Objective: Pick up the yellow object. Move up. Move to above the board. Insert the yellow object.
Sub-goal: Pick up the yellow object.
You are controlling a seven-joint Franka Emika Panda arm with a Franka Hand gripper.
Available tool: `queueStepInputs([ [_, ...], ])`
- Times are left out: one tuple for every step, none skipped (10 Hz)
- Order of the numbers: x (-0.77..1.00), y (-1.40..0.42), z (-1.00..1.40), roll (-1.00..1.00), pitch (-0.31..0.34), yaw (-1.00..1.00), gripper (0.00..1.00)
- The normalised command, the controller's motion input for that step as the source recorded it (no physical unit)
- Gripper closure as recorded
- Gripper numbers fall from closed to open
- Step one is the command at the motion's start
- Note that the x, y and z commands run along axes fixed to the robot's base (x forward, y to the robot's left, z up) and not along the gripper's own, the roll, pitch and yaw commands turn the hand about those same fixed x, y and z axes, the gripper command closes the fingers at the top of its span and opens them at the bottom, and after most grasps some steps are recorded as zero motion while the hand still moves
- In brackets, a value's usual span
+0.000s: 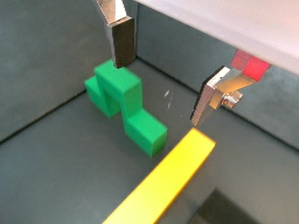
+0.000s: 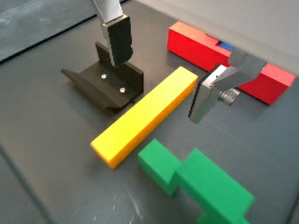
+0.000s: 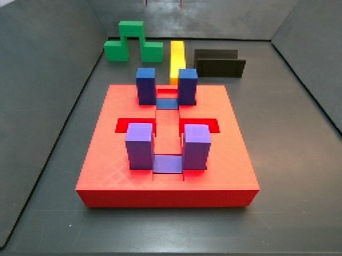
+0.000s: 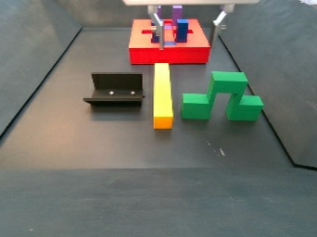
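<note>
The yellow object [image 4: 162, 93] is a long yellow-orange bar lying flat on the dark floor between the fixture [image 4: 118, 90] and a green stepped block [image 4: 223, 97]. It also shows in both wrist views [image 1: 163, 188] [image 2: 146, 118] and in a side view [image 3: 178, 55]. The board [image 3: 167, 165] is a red slab with blue and purple upright blocks; it also shows in a side view [image 4: 170, 46] and a wrist view [image 2: 216, 54]. My gripper [image 4: 188, 17] hangs open and empty, high above the gap between the bar and the green block. Its fingers [image 2: 117, 39] touch nothing.
The green stepped block [image 2: 193, 179] [image 1: 128, 105] lies beside the bar on one side, and the black fixture [image 2: 105, 83] [image 3: 218, 62] stands on the other. Grey walls enclose the floor.
</note>
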Motion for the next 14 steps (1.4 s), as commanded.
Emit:
queueStepInputs([
  [0.89,0.00,-0.64,0.00,0.133,0.13,0.00],
  [0.89,0.00,-0.62,0.00,0.123,0.11,0.00],
  [0.82,-0.12,-0.54,0.00,0.123,0.05,0.00],
  [0.82,-0.19,-0.47,0.00,0.137,0.05,0.00],
  [0.74,-0.23,-0.42,0.00,0.107,0.05,0.00],
  [0.69,-0.19,-0.45,-0.02,0.064,0.00,0.00],
  [0.50,-0.09,-0.53,-0.09,0.004,0.00,0.00],
  [0.20,-0.06,-0.51,-0.20,-0.047,-0.04,0.00],
  [0.04,-0.05,-0.48,-0.29,-0.149,-0.05,0.00],
  [0.00,-0.05,-0.32,-0.36,-0.193,-0.03,0.00],
  [-0.08,-0.05,-0.14,-0.36,-0.244,0.00,0.00],
  [-0.23,-0.12,0.00,-0.22,-0.279,0.00,0.00],
  [-0.09,-0.19,-0.10,-0.09,-0.224,0.00,0.00],
  [-0.02,-0.38,-0.29,0.15,-0.121,0.00,0.00],
])
